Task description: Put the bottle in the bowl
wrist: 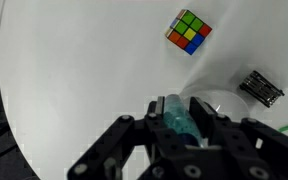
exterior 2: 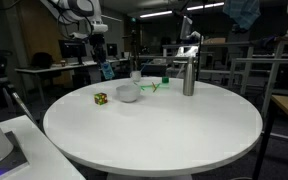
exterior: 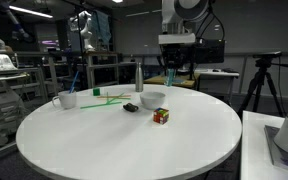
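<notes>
Teal translucent bottle point(wrist: 174, 112), pinched between the jaws of the gripper point(wrist: 179, 128), aloft over the desk point(exterior: 134, 140) near the bowl point(exterior: 152, 99). Probably light, rigid, slippery; mid-body grip advised.

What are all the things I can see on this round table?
table: one, white, round.
bowl: one, white, mid-table.
puzzle cube: one, multicoloured, near the bowl.
small black object: one, beside the bowl.
metal bottle: one, grey, upright behind the bowl.
cup: one, white, near the table edge.
green item: thin, between cup and metal bottle; unclear what.
bottle: one, teal, in the gripper.
gripper: one, black, shut on the bottle.
</notes>
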Robot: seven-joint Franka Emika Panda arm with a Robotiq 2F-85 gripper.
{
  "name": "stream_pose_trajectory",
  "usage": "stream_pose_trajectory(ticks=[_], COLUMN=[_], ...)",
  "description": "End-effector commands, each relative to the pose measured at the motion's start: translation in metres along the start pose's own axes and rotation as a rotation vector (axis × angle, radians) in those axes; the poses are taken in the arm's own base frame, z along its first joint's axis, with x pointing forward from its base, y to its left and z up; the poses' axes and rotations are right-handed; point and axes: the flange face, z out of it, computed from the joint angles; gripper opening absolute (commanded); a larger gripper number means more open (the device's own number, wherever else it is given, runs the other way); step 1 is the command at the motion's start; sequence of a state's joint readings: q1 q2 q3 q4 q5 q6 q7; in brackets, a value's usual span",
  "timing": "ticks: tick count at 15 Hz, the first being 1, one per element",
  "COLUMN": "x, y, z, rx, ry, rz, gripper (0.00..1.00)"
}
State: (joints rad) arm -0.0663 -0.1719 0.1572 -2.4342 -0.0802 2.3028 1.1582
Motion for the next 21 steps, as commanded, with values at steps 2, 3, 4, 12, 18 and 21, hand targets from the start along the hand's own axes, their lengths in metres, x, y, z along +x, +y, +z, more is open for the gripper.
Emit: stream_pose_trajectory(ticks=[2,3,4,12,18,21], x=[0.025,0.03,0.035,0.07,0.078,0.081], y=[-0.025,-0.027,-0.03,-0.056,-0.074,-0.079], z=[0.005,0.007,0.008,0.023,0.041,0.051], rx=[-0.018,-0.019,-0.022,-0.03,-0.053,-0.06], ry=[-0.015,-0.018,-0.021,-0.044,-0.07,-0.079], rz=[-0.042,-0.044,-0.048,-0.073,-0.104,-0.117], gripper=[0.08,0.08,0.08,0.08,0.08,0.08])
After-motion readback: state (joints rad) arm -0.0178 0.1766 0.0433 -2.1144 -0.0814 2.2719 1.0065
